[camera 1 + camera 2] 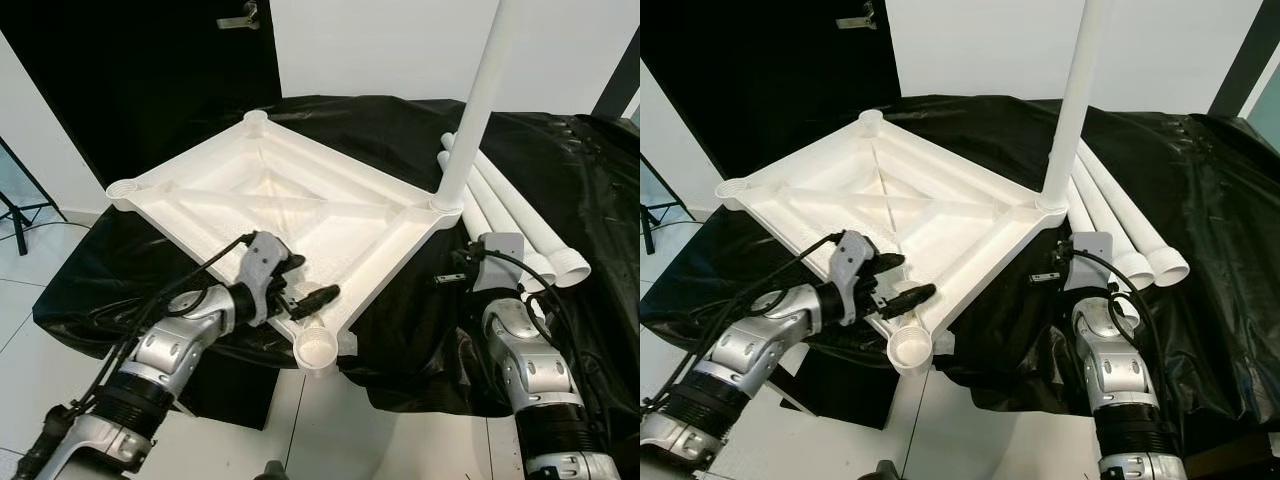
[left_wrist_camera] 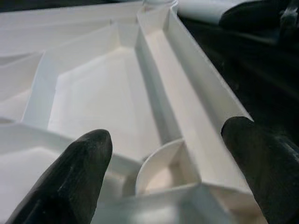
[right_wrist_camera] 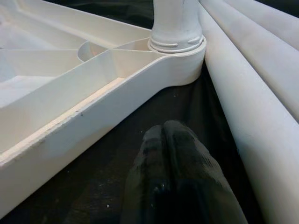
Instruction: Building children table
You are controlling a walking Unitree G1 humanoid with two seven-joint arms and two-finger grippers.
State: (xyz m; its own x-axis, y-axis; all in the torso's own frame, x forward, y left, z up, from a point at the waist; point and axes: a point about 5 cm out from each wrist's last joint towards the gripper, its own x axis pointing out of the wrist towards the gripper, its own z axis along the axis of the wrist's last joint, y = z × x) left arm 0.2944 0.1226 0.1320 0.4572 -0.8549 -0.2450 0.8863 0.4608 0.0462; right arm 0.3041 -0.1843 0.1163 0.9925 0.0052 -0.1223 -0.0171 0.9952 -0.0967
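A white tabletop [image 1: 180, 176] lies upside down on a black cloth, its ribs facing up. One white leg [image 1: 478, 100] stands upright in the right corner socket [image 3: 180, 46]. The near corner socket [image 1: 318, 350] is empty and juts past the cloth's front edge. My left gripper [image 1: 315, 298] is open just above that near corner, its fingertips [image 2: 88, 154] over the ribs just behind the socket [image 2: 161, 170], holding nothing. My right gripper [image 3: 164, 128] is shut and empty, low over the black cloth, a short way in front of the corner with the upright leg.
Three loose white legs [image 1: 520, 220] lie side by side on the cloth, right of the upright leg. The black cloth [image 1: 560, 160] drapes over the support's edges. White tiled floor [image 1: 30, 330] lies below, a black door [image 1: 150, 70] stands behind, and a tripod foot [image 1: 15, 215] is at far left.
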